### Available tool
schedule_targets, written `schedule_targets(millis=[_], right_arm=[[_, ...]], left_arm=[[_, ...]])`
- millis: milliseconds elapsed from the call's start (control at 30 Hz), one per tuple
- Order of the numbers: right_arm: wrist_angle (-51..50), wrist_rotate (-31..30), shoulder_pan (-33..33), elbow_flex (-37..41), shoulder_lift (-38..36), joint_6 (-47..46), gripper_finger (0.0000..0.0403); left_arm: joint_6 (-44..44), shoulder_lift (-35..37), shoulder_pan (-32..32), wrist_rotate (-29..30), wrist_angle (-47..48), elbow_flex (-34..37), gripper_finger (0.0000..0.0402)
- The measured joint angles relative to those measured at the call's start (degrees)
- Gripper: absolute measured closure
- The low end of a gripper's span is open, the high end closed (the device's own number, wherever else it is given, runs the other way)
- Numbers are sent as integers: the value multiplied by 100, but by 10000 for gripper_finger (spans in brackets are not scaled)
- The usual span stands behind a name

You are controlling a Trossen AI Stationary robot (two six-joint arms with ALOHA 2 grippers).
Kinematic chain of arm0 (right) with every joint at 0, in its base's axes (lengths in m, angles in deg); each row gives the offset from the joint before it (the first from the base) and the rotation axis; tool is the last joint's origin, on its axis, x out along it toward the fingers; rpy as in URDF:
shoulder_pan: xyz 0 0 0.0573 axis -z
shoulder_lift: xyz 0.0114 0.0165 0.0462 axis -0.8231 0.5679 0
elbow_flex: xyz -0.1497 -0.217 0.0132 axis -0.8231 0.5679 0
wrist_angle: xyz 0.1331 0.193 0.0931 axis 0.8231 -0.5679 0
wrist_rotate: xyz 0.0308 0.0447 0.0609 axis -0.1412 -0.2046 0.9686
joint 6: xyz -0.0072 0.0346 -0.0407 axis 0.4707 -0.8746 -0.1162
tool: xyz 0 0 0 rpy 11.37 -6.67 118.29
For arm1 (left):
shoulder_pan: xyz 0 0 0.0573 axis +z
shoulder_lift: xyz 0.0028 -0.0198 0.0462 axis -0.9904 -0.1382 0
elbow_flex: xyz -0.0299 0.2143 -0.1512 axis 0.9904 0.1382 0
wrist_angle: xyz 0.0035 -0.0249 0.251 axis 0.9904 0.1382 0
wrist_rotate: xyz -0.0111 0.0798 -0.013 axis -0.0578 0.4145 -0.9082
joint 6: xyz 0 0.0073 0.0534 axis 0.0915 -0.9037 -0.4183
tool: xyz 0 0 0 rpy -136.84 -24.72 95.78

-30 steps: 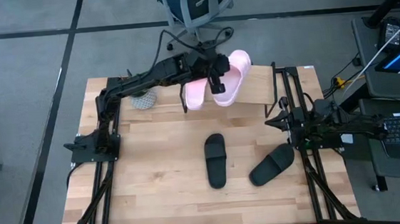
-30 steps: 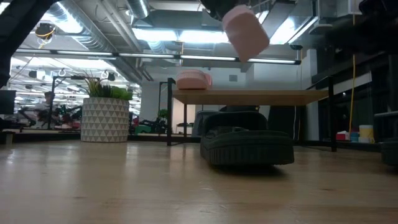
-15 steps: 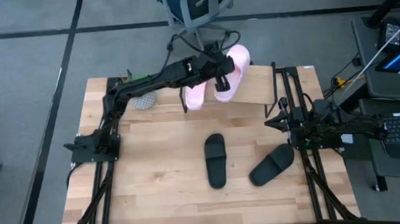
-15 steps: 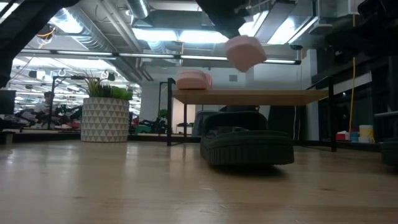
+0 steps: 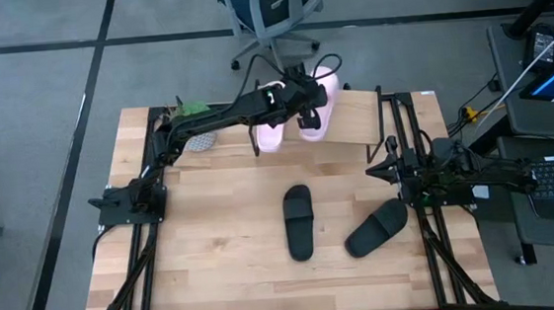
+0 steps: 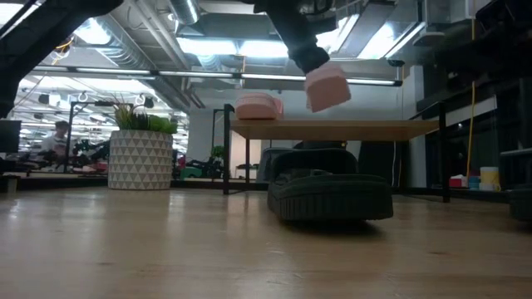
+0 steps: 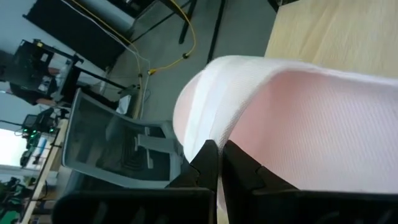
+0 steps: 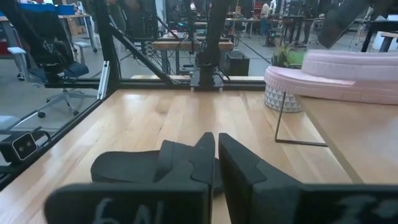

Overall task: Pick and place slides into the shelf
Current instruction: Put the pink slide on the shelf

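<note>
My left gripper [image 5: 303, 100] reaches over the shelf [image 5: 356, 119] at the table's far side and is shut on a light pink slide [image 5: 319, 107]. That slide [image 6: 327, 86] hangs tilted just above the wooden plank top [image 6: 332, 129]. The second pink slide [image 5: 269, 132] lies sole-down on the plank's left part [image 6: 259, 106]. Two black slides [image 5: 299, 221] [image 5: 376, 227] lie flat on the table. My right gripper [image 8: 216, 149] is shut and waits at the right edge [image 5: 397, 173], with one black slide [image 8: 146, 169] in front of it. My left gripper pinches the pink slide between its two fingers at a pale edge [image 7: 200, 134] on the side toward the other pink slide. The fingers [image 7: 207, 158] come from above, slanting toward the far edge. The slide is lifted clear and tilted, just over the plank.
A white patterned plant pot [image 5: 196, 139] stands left of the shelf, under the left arm. The shelf's thin black frame legs [image 8: 278, 118] stand on the table. Bare wood [image 5: 215, 249] lies left of the black slides. An office chair [image 5: 270, 2] sits beyond the far edge.
My left gripper, still shut on the pink slide, has moved down and slightly toward the far edge. The slide has dropped from well above the shelf to just over the plank and has tipped flatter. The right arm and the other slides have kept still.
</note>
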Motion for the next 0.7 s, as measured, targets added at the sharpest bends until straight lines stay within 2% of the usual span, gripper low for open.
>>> schedule_targets(millis=[167, 700], right_arm=[[-54, 0, 0, 0, 1, -2, 377], [-58, -2, 0, 0, 0, -2, 377]], left_arm=[[20, 22, 0, 216, 146, 0, 401], [467, 22, 10, 267, 601, 0, 401]])
